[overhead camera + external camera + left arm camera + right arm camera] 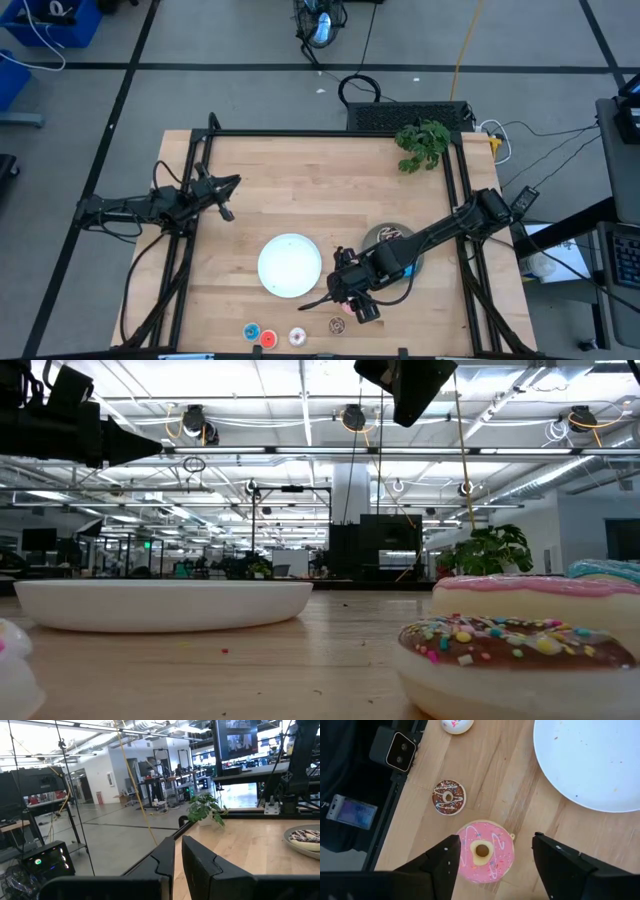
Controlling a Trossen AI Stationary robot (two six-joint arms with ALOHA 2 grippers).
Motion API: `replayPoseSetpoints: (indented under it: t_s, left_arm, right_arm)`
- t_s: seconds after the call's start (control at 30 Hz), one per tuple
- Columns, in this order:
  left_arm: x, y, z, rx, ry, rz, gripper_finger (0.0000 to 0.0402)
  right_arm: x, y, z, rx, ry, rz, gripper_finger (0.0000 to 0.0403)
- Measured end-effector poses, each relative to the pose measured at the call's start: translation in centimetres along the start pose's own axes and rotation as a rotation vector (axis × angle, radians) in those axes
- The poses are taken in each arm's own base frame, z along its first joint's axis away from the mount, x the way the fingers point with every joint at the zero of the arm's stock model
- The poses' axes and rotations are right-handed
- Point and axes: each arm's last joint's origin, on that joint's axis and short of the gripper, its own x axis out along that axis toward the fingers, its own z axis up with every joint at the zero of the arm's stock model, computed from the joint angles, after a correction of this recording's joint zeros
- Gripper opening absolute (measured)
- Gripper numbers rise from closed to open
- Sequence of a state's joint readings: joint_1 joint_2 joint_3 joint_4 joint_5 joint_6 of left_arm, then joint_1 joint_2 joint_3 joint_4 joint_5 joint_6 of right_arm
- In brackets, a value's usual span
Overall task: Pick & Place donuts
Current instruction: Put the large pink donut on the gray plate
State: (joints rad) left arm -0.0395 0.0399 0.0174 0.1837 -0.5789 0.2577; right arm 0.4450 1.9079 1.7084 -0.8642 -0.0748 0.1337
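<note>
Wooden worktop (300, 190), lower centre of the high view: right claw (492, 857) hangs released, well above the pink donut (485, 852) lying flat just beside the white plate (600, 760), evidently for placing there. Left claw (178, 865) idles clenched, empty, left side.

My bench stands in a big open-plan lab or workshop hall: bare ceiling with pipes, cable trays and strip lights (300, 450), taped lines on a grey floor (250, 66), and rows of workstations stretching far back. Around me I note monitors (239, 740) on desks, a black equipment box with green lights (42, 862), blue bins (55, 22), and loose cables (358, 88) trailing to a power strip by the wooden table (300, 190). The table sits in a black metal frame (330, 132), with a small potted plant (422, 145) at its far corner.
</note>
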Motion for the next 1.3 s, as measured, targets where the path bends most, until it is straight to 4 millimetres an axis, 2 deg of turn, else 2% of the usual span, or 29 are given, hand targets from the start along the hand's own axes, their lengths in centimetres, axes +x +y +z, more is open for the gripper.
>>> replayPoseSetpoints:
  t_s: [0.2, 0.57, 0.97, 1.2, 1.3]
  left_arm:
    - [0.0, 0.0, 0.0, 0.0, 0.0, 0.0, 0.0042]
    - [0.0, 0.0, 0.0, 0.0, 0.0, 0.0, 0.0042]
    - [0.0, 0.0, 0.0, 0.0, 0.0, 0.0, 0.0042]
    - [0.0, 0.0, 0.0, 0.0, 0.0, 0.0, 0.0042]
    - [0.0, 0.0, 0.0, 0.0, 0.0, 0.0, 0.0042]
  right_arm:
    - [0.1, 0.0, -0.1, -0.034, 0.001, 0.001, 0.0227]
    - [1.8, 0.5, -1.7, -0.135, 0.071, 0.003, 0.0246]
    - [1.9, 0.5, -1.6, -0.15, 0.051, -0.017, 0.0247]
    - [3.1, 1.1, -1.7, -0.198, -0.017, -0.03, 0.0247]
    - [3.8, 1.3, -2.4, -0.22, -0.006, -0.031, 0.0247]
